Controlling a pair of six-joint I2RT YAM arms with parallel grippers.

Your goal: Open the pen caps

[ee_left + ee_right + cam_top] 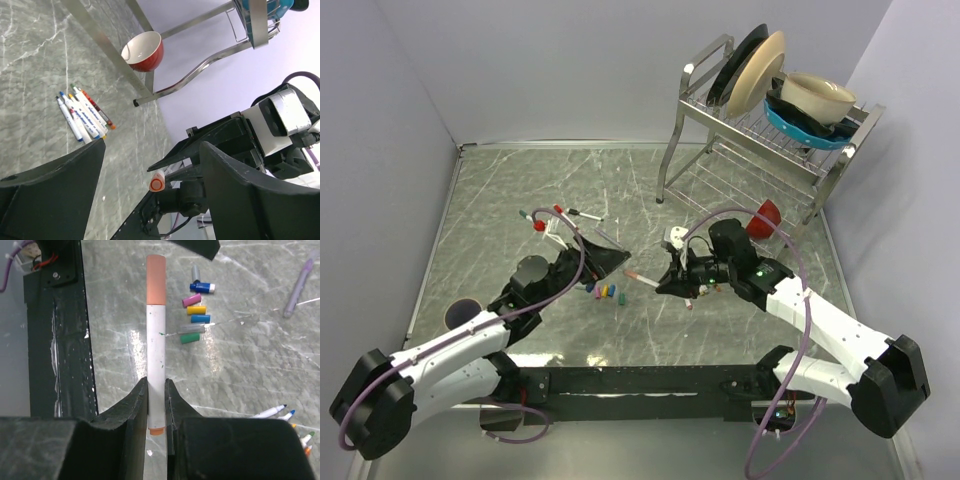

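Note:
My right gripper (pixel 156 383) (pixel 670 283) is shut on a white pen barrel (pixel 156 355). The pen's orange cap (pixel 156 280) (pixel 638 276) is on and points left toward my left gripper (pixel 618 262). In the left wrist view that cap's round end (pixel 156 182) faces me between the open fingers (pixel 60 190) of the left gripper (pixel 154 150), touching neither. Several loose pen caps (pixel 196 310) (pixel 605 292), blue, pink, yellow, grey and green, lie in a row on the table. Several uncapped pens (pixel 82 117) (pixel 570 214) lie together to the right of them.
A metal dish rack (pixel 760 120) with plates and bowls stands at the back right. A red bowl (pixel 766 215) (pixel 143 50) sits by its foot. A dark round cup (pixel 464 314) stands near the left edge. A purple cable (pixel 299 285) trails over the table.

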